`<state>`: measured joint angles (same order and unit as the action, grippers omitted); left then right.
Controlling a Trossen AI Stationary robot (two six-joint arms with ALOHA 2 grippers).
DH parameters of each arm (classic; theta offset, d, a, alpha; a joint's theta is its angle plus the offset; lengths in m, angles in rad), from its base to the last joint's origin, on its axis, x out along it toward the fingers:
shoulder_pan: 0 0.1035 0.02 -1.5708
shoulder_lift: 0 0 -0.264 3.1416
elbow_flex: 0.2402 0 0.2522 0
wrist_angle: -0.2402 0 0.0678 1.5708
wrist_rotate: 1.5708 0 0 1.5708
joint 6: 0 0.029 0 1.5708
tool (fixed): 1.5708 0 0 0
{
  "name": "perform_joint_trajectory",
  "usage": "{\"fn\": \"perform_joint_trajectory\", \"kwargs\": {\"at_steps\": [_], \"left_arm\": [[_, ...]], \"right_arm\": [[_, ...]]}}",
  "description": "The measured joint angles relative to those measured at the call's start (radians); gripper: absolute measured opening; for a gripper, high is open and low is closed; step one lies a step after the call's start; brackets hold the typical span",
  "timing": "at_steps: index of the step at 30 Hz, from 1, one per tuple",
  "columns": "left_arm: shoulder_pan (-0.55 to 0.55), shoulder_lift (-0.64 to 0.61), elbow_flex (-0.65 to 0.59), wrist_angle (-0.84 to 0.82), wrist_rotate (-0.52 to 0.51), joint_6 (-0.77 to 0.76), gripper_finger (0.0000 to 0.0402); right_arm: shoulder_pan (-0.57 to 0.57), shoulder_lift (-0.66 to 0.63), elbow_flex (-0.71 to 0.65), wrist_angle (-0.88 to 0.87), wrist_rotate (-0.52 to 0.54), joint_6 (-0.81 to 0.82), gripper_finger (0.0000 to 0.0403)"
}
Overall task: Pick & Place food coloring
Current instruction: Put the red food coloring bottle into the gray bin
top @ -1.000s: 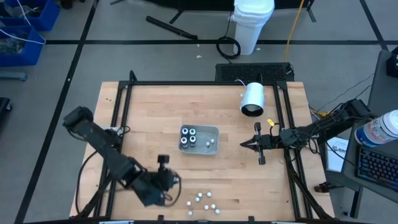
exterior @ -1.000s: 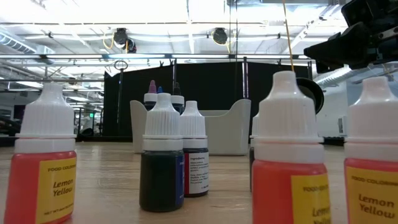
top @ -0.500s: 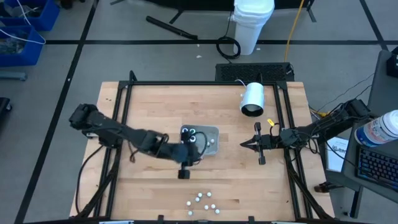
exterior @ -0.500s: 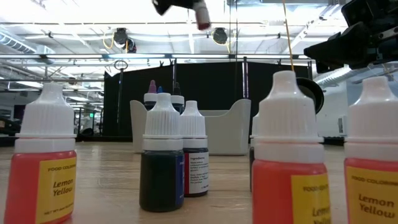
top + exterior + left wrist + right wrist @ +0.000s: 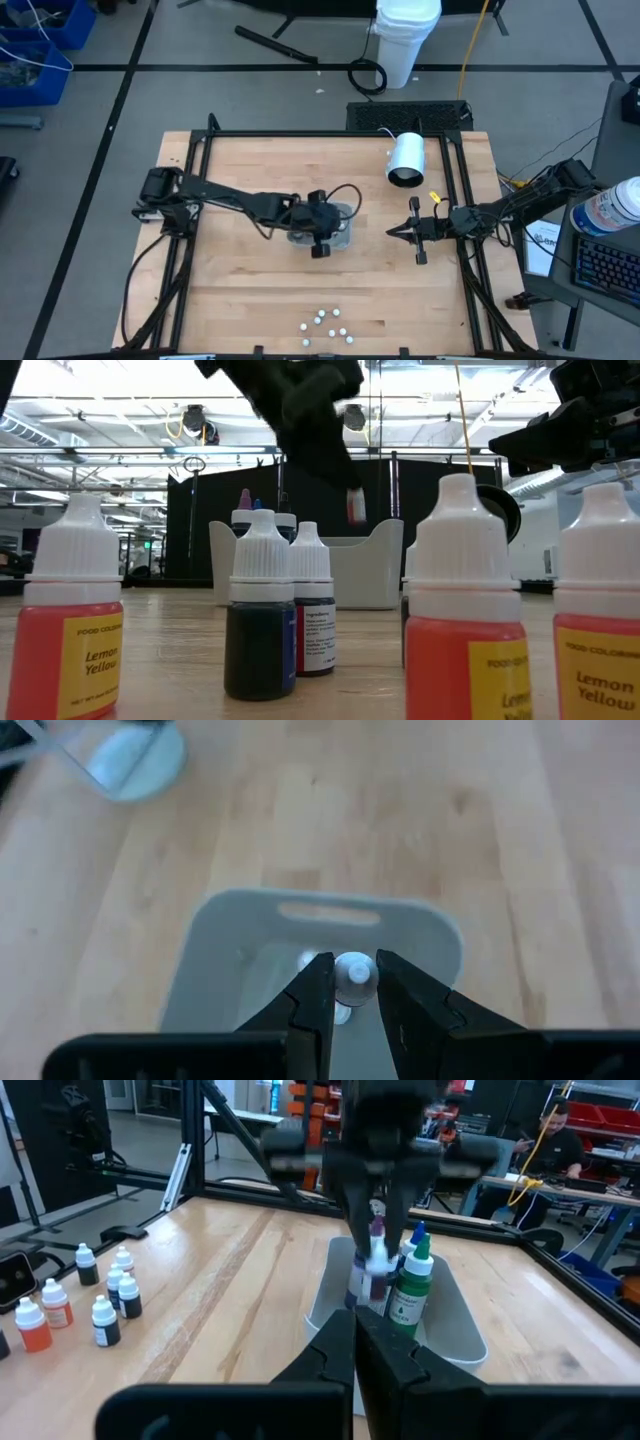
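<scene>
- Your left gripper (image 5: 354, 982) hangs over the grey tray (image 5: 342, 212) at table centre, jaws clamped on one small food coloring bottle (image 5: 354, 970) just under its white cap, the body hanging below.
- In the low view that carried bottle (image 5: 356, 507) shows a reddish body above the tray's pale wall, clear of the rim.
- Other bottles stand upright in the tray (image 5: 411, 1288), bunched toward its 9 o'clock end in the high view; the end under your load looks emptier.
- The loose bottles (image 5: 327, 323) wait at 6 o'clock near the table edge, well apart from the tray.
- Your right gripper (image 5: 392, 234) rests at 3 o'clock of the tray, jaws together, holding nothing.
- Handling judgement: these bottles are light, stiff plastic, with smooth, likely slippery sides. They are flat-based and fairly stable, though a hard bump could tip a tall one.
- Take hold at the neck or cap shoulder, where the ridge gives the fingers a step to catch; a grip low on the label risks a slide.
- Lower it straight and let go only when the base sits flat, away from the standing neighbours.
</scene>
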<state>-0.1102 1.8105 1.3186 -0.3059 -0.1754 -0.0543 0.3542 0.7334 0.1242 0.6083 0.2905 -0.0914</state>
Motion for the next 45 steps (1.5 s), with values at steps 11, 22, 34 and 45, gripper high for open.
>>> {"fn": "perform_joint_trajectory", "kwargs": {"at_steps": [11,22,34,45], "left_arm": [[-0.003,0.066,0.000,-0.028,-0.034,-0.007,0.0076],[-0.010,0.087,0.001,-0.029,-0.047,-0.003,0.0076],[-0.064,0.072,0.001,-0.040,-0.103,0.083,0.0076],[-0.089,0.074,0.086,-0.162,-0.111,0.080,0.0076]], "right_arm": [[0.000,0.000,0.000,0.003,0.000,-0.003,0.0000],[0.000,0.000,0.000,0.004,0.000,-0.001,0.0000],[0.000,0.000,0.000,0.004,0.000,-0.003,0.0000],[0.000,0.000,0.000,0.012,0.000,0.000,0.0000]]}}
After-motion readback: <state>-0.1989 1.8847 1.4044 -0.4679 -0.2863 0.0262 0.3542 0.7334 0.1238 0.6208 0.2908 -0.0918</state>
